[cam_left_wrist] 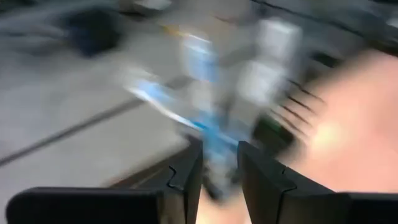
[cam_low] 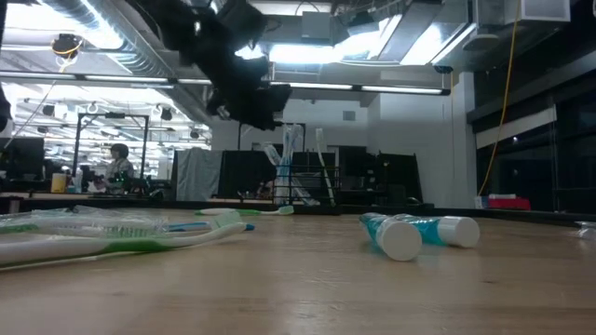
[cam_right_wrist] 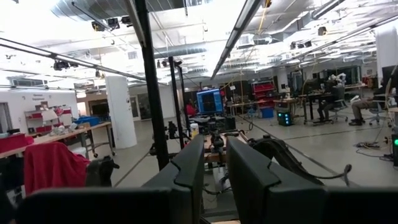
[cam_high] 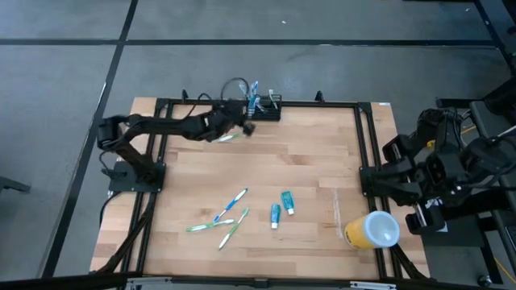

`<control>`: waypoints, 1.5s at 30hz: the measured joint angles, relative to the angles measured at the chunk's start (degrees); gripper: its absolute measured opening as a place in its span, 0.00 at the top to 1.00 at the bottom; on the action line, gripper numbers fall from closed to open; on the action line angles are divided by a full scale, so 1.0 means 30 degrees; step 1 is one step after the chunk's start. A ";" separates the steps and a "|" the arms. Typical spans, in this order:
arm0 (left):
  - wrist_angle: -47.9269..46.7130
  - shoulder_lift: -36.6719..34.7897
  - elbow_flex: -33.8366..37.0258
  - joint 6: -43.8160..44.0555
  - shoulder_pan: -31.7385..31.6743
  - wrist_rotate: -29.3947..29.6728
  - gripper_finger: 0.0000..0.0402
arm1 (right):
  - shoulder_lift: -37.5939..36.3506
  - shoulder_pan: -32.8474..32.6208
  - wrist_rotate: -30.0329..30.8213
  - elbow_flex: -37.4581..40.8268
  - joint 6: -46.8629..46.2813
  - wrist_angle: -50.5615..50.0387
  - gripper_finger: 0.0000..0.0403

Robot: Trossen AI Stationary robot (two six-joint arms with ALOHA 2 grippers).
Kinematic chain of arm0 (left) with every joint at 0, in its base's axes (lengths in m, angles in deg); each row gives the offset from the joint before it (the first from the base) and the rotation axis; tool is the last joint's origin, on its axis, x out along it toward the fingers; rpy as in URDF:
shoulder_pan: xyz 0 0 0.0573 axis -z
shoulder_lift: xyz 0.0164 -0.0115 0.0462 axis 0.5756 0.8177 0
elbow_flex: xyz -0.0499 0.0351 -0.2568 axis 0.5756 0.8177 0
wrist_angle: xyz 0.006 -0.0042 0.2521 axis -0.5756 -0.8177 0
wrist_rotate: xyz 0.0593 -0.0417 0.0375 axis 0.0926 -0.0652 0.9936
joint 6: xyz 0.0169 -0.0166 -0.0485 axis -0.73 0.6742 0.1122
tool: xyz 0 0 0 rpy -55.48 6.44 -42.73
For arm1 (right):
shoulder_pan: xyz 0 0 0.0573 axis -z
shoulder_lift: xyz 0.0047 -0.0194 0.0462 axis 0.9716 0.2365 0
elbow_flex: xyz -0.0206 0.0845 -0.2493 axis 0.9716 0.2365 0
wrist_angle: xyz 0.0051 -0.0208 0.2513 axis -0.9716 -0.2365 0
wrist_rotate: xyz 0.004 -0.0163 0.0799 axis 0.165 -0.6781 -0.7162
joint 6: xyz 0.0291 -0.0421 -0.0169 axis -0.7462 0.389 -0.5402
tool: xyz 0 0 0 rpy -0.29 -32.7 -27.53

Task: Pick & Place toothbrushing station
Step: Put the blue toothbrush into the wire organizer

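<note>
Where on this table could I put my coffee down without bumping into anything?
Bare wood spans the middle, between the black mesh holder at the far edge and the loose toothbrushes and toothpaste tubes nearer. Crowded: by the left gripper at the holder, and the yellow cup corner.

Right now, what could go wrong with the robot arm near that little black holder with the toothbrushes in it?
1. The left gripper hangs right beside the black holder at the table's far edge; pulling away, it might knock the holder or the brushes standing in it.
2. A green toothbrush lies just under that arm; a low sweep could push it around.
3. The yellow cup stands upright at the right edge and might get knocked off.
</note>
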 joint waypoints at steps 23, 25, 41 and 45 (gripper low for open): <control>-1.7624 -0.2449 0.0362 1.1961 1.3348 -1.0282 0.82 | 0.0817 0.0000 -0.0416 -0.0007 0.1013 0.1178 0.83; -1.6493 -0.2449 0.0714 1.4156 1.3694 -1.1088 0.82 | 0.0915 0.0000 -0.0416 -0.0004 0.1008 0.1366 0.83; -1.2227 -0.1008 0.1472 2.3750 1.6912 -0.8301 0.78 | 0.2171 0.0000 -0.1905 -0.0007 0.0443 0.2514 0.83; -1.1718 -0.0222 0.1478 2.4354 1.8013 -0.7638 0.78 | 0.2654 0.0000 -0.1916 -0.0007 0.0444 0.3432 0.83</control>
